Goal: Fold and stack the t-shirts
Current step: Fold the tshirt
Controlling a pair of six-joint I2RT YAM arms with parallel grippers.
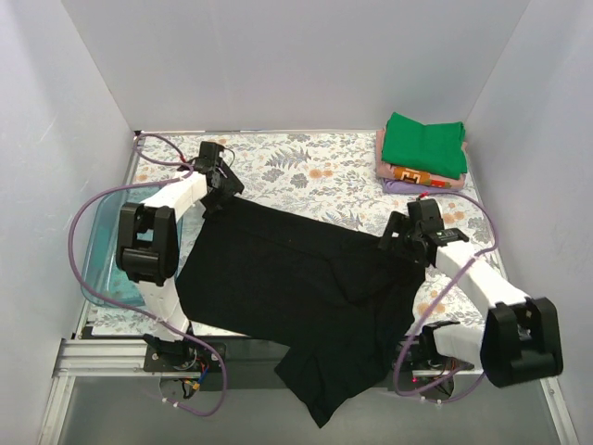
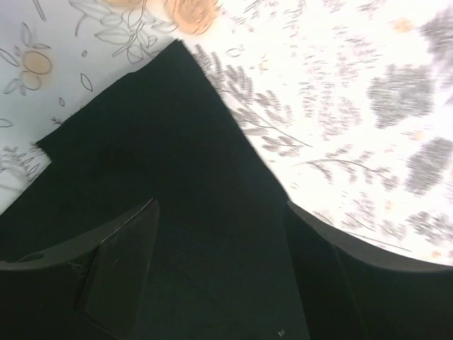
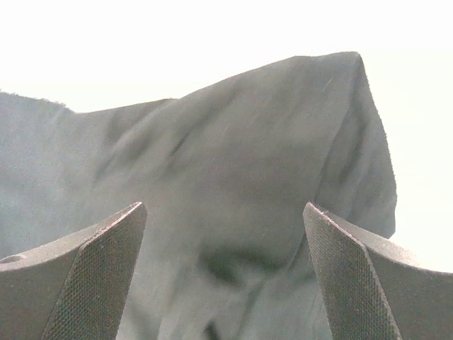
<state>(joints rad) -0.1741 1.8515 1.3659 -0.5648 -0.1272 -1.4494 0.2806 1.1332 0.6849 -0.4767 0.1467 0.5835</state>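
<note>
Two hands, both spread wide, gripping nothing | left hand [image 1: 220, 181] over far-left corner of the black t-shirt [image 1: 296, 278], right hand [image 1: 397, 239] at its right edge, likely placed to pinch opposite sides for a fold | shirt spread on desk [image 1: 306, 167], part overhanging near edge | folded stack [image 1: 422, 153] at far-right corner

I see my left gripper [image 2: 221, 212] spread wide over the plain black cloth t-shirt [image 2: 156, 134], whose corner lies on the white floral-printed table cover [image 2: 354, 85]
</note>
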